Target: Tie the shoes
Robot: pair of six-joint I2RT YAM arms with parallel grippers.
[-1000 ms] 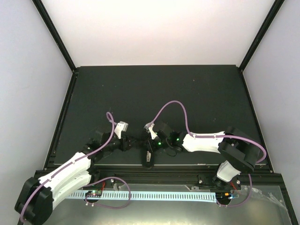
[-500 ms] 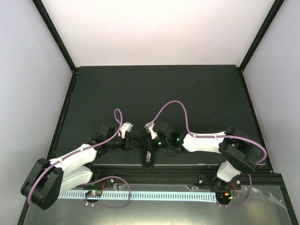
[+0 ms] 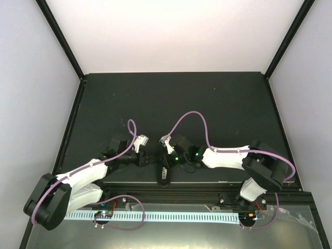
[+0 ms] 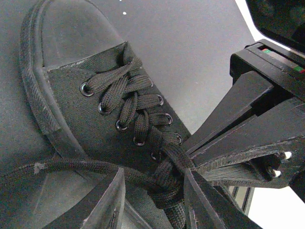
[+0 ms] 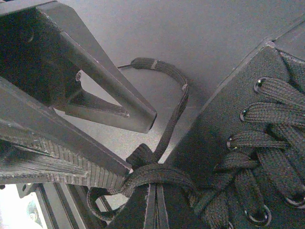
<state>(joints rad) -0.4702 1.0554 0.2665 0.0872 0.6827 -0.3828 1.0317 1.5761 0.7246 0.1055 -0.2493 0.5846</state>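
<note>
i'm seeing the shoe (image 3: 164,172) lying at the near edge of the desk (image 3: 207,104), ctr, btwn both arms. left fingers (image 4: 107,205) are standing spread, straddling the bunched laces (image 4: 167,186) w/o squeezing them. right fingers (image 5: 140,212) are pressing together, pinching the laces by the top eyelets.

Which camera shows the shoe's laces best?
The left wrist view: the laces cross row by row up the shoe, close up. The right wrist view catches only a few rows. The top view shows just a small dark shoe, laces too small to see.
</note>
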